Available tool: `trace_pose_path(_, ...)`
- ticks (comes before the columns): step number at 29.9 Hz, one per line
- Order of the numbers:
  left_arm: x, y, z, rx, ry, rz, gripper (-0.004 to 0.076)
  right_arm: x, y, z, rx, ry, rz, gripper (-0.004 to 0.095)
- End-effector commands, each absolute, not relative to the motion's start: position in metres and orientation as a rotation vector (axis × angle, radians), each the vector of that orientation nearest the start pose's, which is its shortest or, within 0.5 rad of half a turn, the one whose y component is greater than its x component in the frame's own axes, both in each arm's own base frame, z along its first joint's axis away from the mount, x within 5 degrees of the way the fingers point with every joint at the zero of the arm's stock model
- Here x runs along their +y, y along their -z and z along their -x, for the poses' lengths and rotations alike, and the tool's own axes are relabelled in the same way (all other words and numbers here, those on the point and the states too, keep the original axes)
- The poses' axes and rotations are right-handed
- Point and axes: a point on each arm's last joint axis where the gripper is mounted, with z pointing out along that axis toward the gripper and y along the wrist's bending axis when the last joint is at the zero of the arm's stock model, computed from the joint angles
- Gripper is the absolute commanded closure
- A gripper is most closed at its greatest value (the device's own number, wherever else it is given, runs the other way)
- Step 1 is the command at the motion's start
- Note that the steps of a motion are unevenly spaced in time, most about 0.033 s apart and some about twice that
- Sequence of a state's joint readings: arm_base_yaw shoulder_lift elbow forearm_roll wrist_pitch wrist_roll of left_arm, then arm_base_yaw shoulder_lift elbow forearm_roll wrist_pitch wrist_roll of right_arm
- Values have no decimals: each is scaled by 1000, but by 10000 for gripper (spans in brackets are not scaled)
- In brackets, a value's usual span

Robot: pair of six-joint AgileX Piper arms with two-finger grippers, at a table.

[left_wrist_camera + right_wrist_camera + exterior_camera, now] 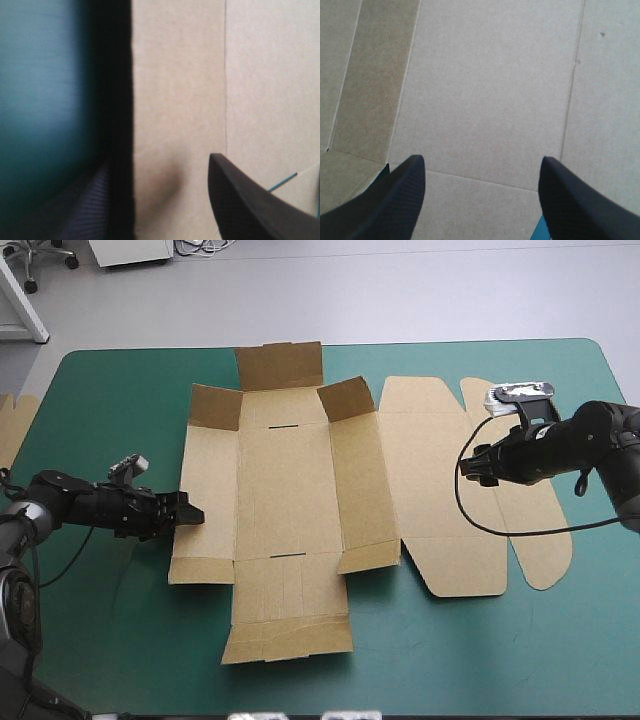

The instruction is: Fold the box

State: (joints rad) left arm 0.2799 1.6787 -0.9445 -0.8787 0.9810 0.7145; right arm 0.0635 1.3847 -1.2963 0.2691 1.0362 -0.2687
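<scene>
The brown box lies as a cut sheet across the middle of the teal-green table. Its far flap and two far corner flaps stand raised; the rest lies nearly flat. My left gripper is at the sheet's left edge. In the left wrist view this gripper is open, the board's edge running between its fingers. My right gripper hovers over the lid panel at the right. The right wrist view shows it open above bare board, gripping nothing.
More brown board shows at the table's left edge. Bare teal-green cover lies beside the box's left edge and along the near side. The right arm's cable loops over the lid's rounded tabs.
</scene>
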Motion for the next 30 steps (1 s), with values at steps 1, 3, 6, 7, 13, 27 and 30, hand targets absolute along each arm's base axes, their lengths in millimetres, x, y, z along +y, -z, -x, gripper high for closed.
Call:
trace_pose_path(1, 7, -213, -303, 2641, 952, 71, 309, 39, -374, -278, 2450, -268, 317, 297)
trace_pose_path(3, 2, -213, -305, 2637, 934, 61, 309, 39, -374, -278, 2450, -268, 317, 297)
trace_pose_path(6, 1, -212, -307, 2630, 914, 89, 312, 39, -374, -278, 2450, -268, 317, 297)
trace_pose_path(7, 1, -212, -307, 2624, 908, 97, 321, 39, -374, -278, 2450, -268, 317, 297)
trace_pose_path(13, 1, -213, -308, 2614, 914, 111, 451, 39, -374, -278, 2449, -268, 317, 302)
trace_pose_path(27, 3, -210, -306, 2647, 852, 8, 734, 39, -373, -277, 2462, -271, 321, 327)
trace_pose_path(30, 2, -211, -306, 2640, 877, 26, 734, 39, -373, -277, 2462, -271, 321, 327)
